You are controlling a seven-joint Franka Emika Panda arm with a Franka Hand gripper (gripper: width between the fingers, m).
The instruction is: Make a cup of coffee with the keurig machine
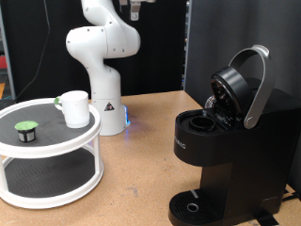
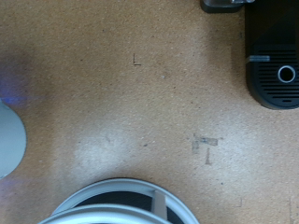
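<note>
The keurig [image 1: 221, 141] is standing lid-up, chamber empty; cup [image 1: 74, 108] and pod [image 1: 25, 129] are sitting on the stand [image 1: 47, 179] beside it. Gripper [image 1: 136, 9] is hanging high, jaws unreadable; any descent wants squaring up first.

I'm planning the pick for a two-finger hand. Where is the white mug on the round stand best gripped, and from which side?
Probably from above, fingers pinching the rim wall of the cup. It stands upright, mouth open, on the white stand. Its handle points to the exterior view's left, so close on the rim away from it. The pod sits apart, leaving room.
</note>
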